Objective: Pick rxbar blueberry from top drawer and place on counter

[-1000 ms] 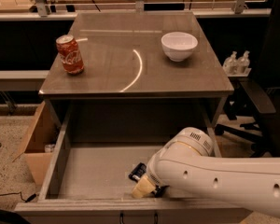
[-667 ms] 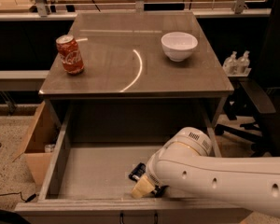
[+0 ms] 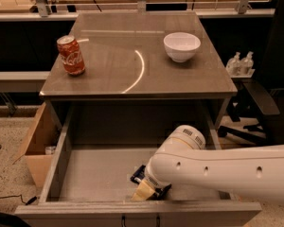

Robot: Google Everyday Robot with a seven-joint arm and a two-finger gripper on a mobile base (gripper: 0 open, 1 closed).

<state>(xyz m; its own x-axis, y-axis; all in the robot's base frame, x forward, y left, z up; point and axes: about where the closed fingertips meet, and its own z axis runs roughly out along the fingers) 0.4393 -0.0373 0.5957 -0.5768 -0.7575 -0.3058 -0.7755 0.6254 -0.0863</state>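
Your gripper [image 3: 151, 192] is down in the top drawer [image 3: 56, 164], at the near edge, right of centre. Your white arm hides most of it, but it's open. The rxbar blueberry [image 3: 138, 174] can't be made out; no lettering readable, contact unclear. On the counter [image 3: 113, 79]: red can [image 3: 71, 55] with Coca-Cola script on the left, plain white bowl [image 3: 181, 46] on the right.
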